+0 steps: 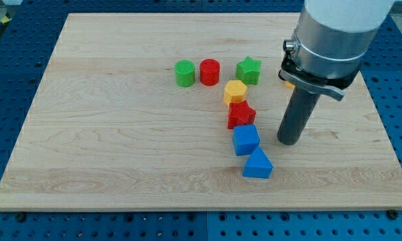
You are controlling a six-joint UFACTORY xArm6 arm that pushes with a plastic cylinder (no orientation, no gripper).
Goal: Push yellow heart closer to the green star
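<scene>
The green star point(248, 70) sits upper middle of the board. Only a small yellow sliver point(285, 79) shows to its right, behind the arm's clamp; its shape is hidden, so I cannot confirm it is the yellow heart. My tip point(289, 142) rests on the board below that sliver, to the right of the blue cube point(246, 140) and the red star point(241, 114), touching no block.
A green cylinder point(184, 73) and a red cylinder point(210, 71) stand left of the green star. A yellow hexagon point(235, 92) lies just below the star, above the red star. A blue triangle point(257, 164) lies below the blue cube. The wooden board's right edge point(382, 134) is nearby.
</scene>
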